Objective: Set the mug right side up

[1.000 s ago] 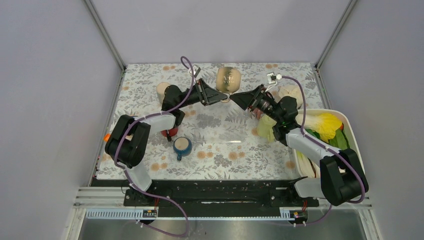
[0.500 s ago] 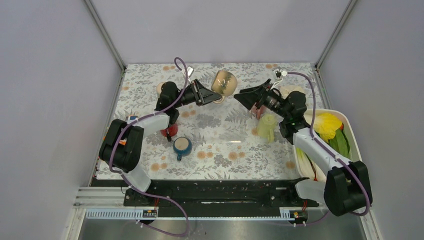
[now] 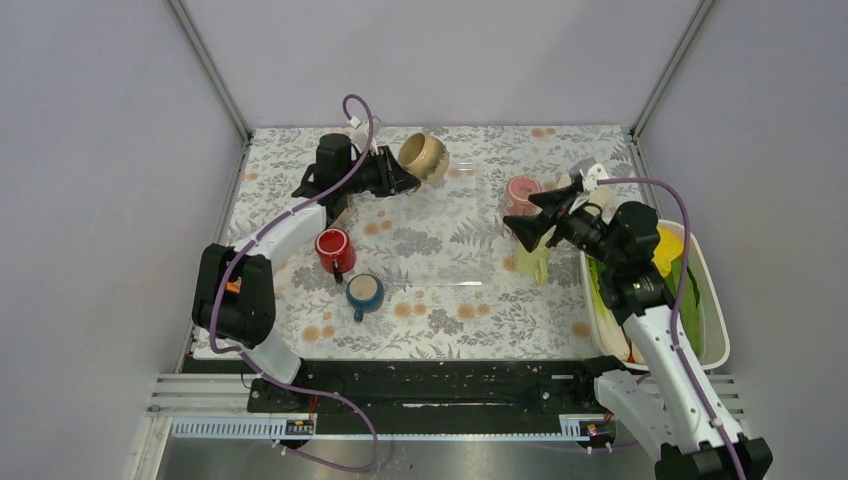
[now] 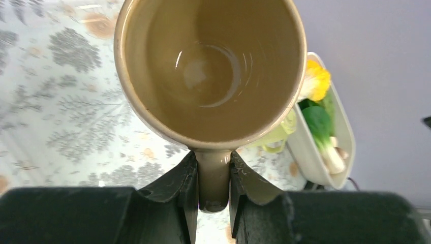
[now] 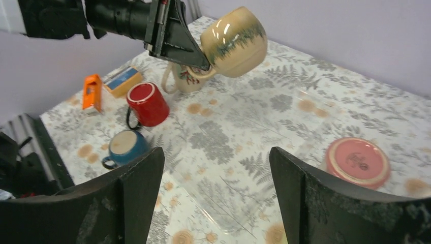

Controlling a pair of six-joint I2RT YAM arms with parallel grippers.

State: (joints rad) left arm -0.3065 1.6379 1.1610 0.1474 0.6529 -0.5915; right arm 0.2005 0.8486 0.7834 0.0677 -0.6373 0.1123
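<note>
The beige mug (image 3: 424, 155) hangs in the air over the back left of the table, tilted on its side with its mouth partly upward. My left gripper (image 3: 400, 178) is shut on its handle (image 4: 213, 178); the left wrist view looks straight into the empty mug (image 4: 211, 66). The right wrist view shows the mug (image 5: 236, 35) and the left gripper (image 5: 178, 43) from across the table. My right gripper (image 3: 525, 215) stands open and empty well to the mug's right, its fingers (image 5: 137, 193) wide apart above the patterned cloth.
A pink mug (image 3: 523, 190) stands upside down beside the right gripper, a yellow-green mug (image 3: 535, 258) just in front of it. A red mug (image 3: 333, 247) and a blue mug (image 3: 363, 291) sit at left. A white tray (image 3: 712, 310) of vegetables lies at right.
The right gripper opened, let go of the mug and drew back to the right. The left arm carried the mug left and back, turning its mouth upward.
</note>
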